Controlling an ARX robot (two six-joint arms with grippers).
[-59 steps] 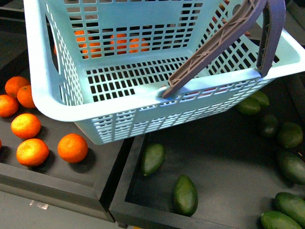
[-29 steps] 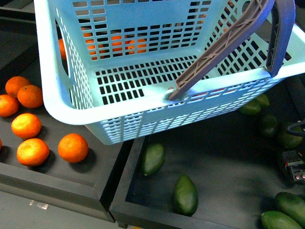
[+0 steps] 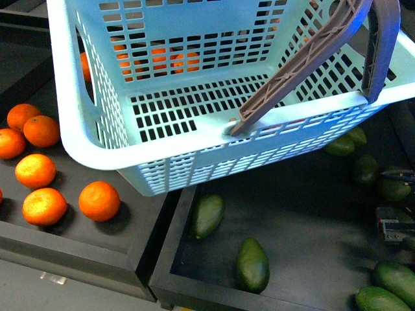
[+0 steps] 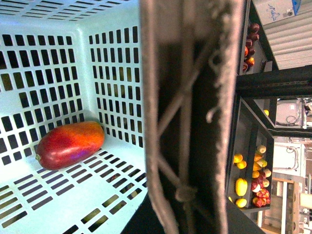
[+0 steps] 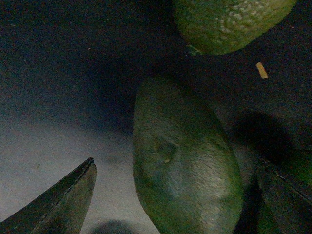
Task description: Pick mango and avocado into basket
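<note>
here, right gripper spread wide around avocado — gaps both sides, mango in basket corner, left gripper unseen

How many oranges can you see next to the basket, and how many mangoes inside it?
Oranges beside the basket: 6, plus a sliver of another at the picture's edge
Mangoes: 1
Total: 7

One basket, one mango, nine visible avocados
</note>
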